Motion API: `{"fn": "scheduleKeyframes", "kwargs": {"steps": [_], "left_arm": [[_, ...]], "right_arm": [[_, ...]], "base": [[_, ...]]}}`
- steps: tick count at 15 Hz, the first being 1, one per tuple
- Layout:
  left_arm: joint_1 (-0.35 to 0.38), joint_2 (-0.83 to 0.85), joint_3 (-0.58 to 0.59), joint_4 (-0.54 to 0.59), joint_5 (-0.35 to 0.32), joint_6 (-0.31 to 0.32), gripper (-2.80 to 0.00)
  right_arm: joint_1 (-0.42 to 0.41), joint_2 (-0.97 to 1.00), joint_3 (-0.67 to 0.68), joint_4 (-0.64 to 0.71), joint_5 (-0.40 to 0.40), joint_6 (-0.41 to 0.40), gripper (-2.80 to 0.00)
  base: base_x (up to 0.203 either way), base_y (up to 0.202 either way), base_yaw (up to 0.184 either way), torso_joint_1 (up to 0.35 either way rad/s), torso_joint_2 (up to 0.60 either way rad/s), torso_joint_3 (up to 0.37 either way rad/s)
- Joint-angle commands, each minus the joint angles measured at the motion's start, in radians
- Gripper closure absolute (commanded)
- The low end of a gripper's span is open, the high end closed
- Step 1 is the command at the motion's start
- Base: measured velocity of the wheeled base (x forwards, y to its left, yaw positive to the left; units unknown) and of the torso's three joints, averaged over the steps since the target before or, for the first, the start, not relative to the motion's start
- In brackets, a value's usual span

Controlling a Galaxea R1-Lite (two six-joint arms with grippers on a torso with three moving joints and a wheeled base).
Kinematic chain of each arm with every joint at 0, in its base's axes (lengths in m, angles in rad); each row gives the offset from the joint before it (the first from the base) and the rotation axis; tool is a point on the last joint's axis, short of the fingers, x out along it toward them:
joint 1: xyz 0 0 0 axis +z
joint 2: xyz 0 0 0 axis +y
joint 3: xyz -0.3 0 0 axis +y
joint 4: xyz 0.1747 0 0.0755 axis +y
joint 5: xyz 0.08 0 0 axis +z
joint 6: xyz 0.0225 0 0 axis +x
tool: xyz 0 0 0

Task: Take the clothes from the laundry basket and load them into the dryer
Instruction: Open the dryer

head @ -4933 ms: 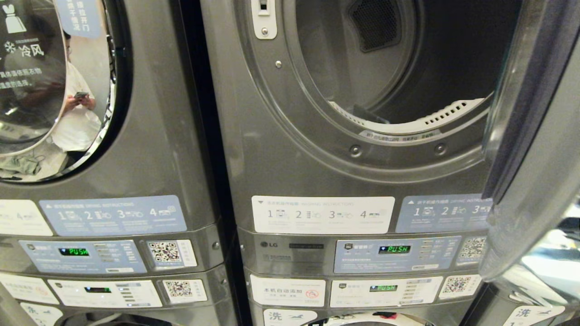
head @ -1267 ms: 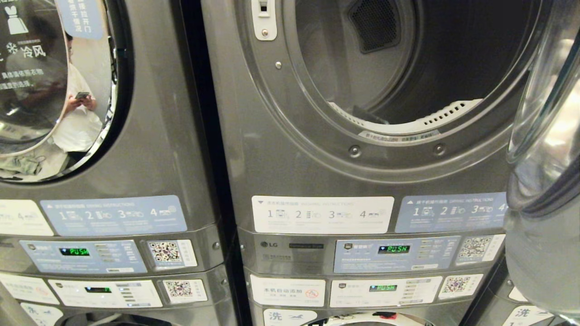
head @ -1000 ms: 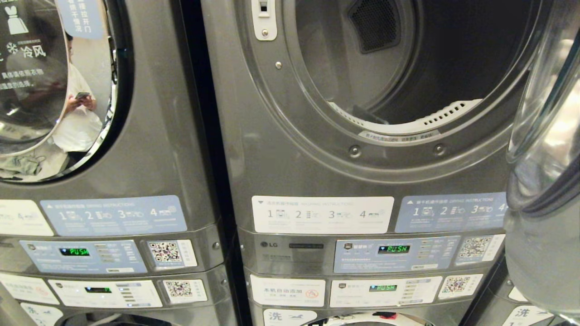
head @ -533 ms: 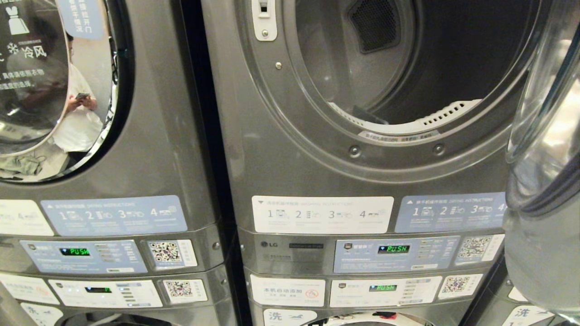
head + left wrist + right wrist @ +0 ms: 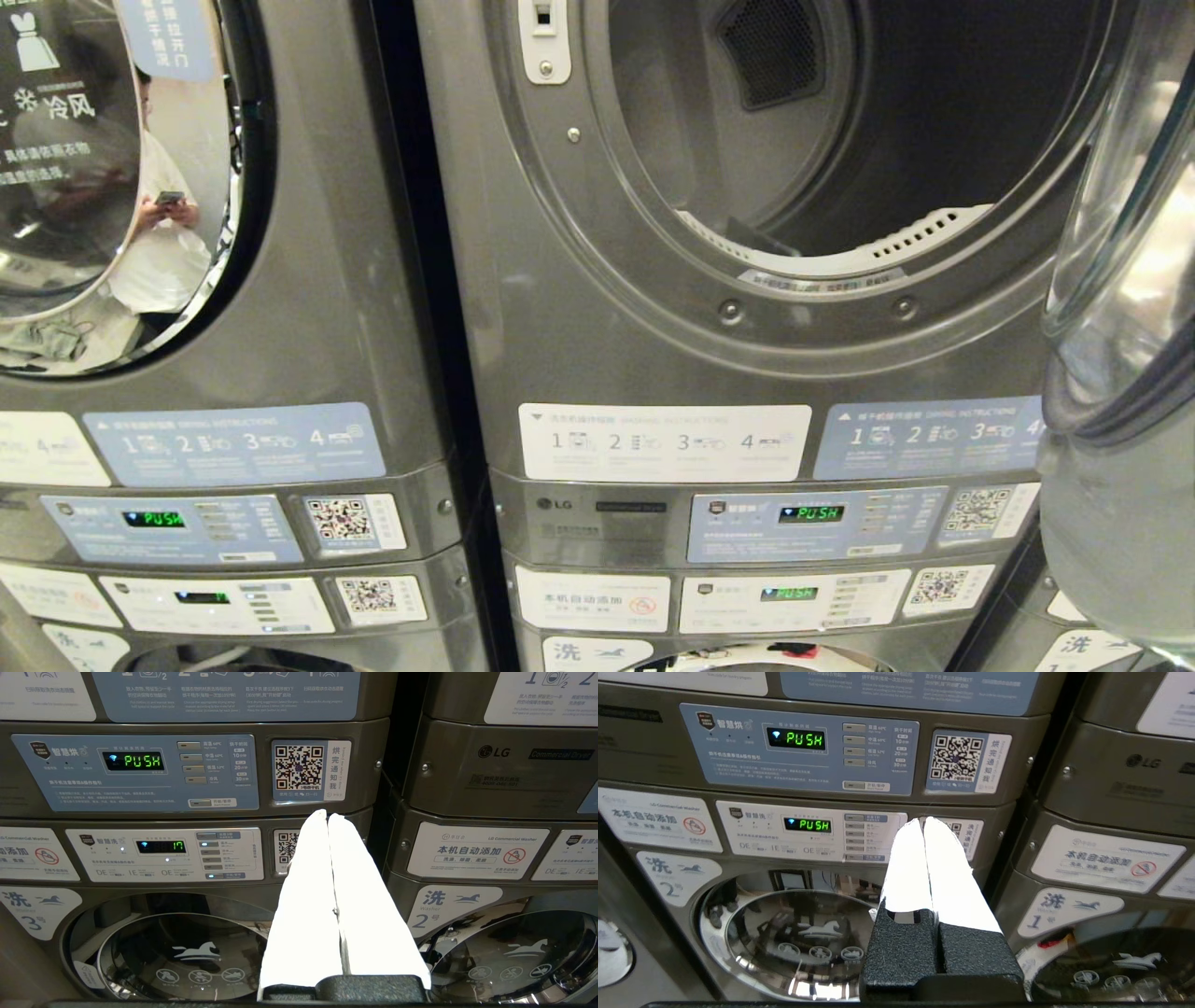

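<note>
Nothing shifted: right gripper (image 5: 924, 820) level, jaws closed, facing panels.

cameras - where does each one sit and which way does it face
Head: up high, facing the open dryer and its door; no arm shows.
Left wrist: behind the shut left pincer, facing washer 3.
Right wrist: behind the shut right pincer, facing washer 2.
Both wrist views share washer 2.

I see the dryer (image 5: 653, 280) mouth wide and unblocked; its open door (image 5: 1120, 327) crowds the right side of my approach.
</note>
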Motion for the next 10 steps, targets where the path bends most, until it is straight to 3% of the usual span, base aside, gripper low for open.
{"fn": "scheduleKeyframes", "kwargs": {"steps": [1,2,5,7,10], "left_arm": [[0.0,-0.001,0.0,0.0,0.0,0.0,0.0],[0.0,-0.001,0.0,0.0,0.0,0.0,0.0],[0.0,-0.001,0.0,0.0,0.0,0.0,0.0],[0.0,0.0,0.0,0.0,0.0,0.0,0.0],[0.0,-0.001,0.0,0.0,0.0,0.0,0.0]], "right_arm": [[0.0,-0.01,0.091,-0.121,0.002,-0.002,0.0],[0.001,-0.01,0.11,-0.193,0.005,-0.008,0.0],[0.0,-0.01,0.122,-0.17,0.022,-0.059,0.0],[0.0,-0.01,0.122,-0.212,0.018,-0.039,0.0],[0.0,-0.01,0.105,-0.136,-0.029,0.046,0.0]], "base": [[0.0,0.0,0.0,0.0,0.0,0.0],[0.0,0.0,0.0,0.0,0.0,0.0],[0.0,0.0,0.0,0.0,0.0,0.0],[0.0,0.0,0.0,0.0,0.0,0.0],[0.0,0.0,0.0,0.0,0.0,0.0]]}}
